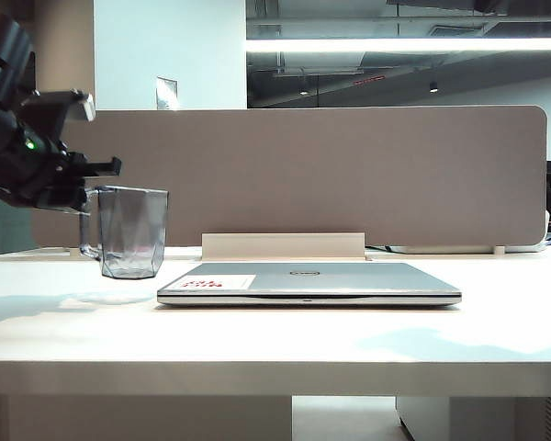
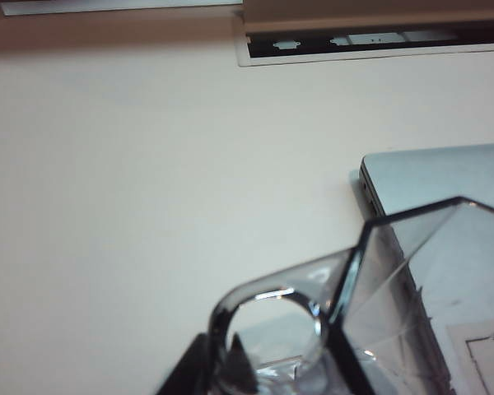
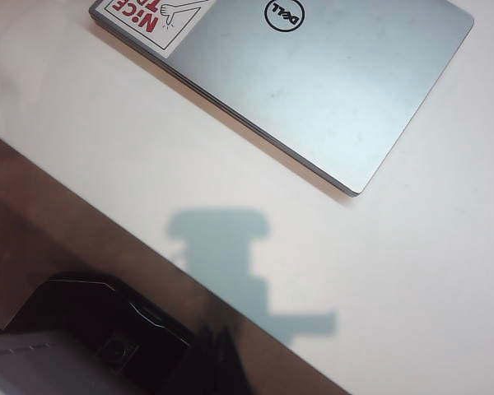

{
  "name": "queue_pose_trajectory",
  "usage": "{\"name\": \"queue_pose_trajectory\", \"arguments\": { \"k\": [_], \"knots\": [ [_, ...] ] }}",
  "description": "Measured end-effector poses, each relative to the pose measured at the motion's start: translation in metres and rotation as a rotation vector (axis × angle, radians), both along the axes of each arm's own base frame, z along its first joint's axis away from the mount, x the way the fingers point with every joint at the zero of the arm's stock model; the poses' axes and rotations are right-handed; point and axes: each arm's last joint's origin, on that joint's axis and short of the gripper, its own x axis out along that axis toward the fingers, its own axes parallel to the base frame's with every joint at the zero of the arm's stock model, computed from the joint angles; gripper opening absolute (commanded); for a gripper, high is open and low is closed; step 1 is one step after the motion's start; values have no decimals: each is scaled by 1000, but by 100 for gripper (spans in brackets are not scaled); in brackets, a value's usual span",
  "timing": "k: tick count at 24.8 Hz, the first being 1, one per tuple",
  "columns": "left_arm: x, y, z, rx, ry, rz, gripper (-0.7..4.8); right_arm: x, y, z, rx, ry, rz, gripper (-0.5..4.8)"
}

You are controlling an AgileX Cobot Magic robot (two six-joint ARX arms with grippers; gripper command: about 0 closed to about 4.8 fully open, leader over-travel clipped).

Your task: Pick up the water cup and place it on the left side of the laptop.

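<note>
Left tool (image 1: 84, 197) carries the cup (image 1: 131, 231) by its handle, clear of the counter (image 1: 275, 340), left of the laptop (image 1: 308, 283).

The left tool is clamped on the handle only, so the cup hangs off to one side; it could swing or slip if lowered fast, and its near wall sits close to the laptop's edge, so a drift rightward could knock the lid. A tilted set-down might tip it over. The right tool (image 3: 218, 362) is closed, empty, parked well apart beyond the laptop.

"DELL" and "NiCE" on laptop (image 3: 313, 82)
</note>
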Motion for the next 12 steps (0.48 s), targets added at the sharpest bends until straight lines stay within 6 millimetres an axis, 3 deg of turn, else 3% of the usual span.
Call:
{"name": "queue_pose_trajectory", "arguments": {
  "k": [6, 10, 12],
  "knots": [
    [15, -2, 9, -1, -27, 20, -6, 0, 0, 0, 2, 2, -3, -6],
    [37, 17, 7, -61, 5, 83, -6, -1, -1, -1, -2, 18, -9, -6],
    [37, 18, 3, -80, 46, 90, -6, -1, -1, -1, -3, 24, -14, -6]
  ]
}}
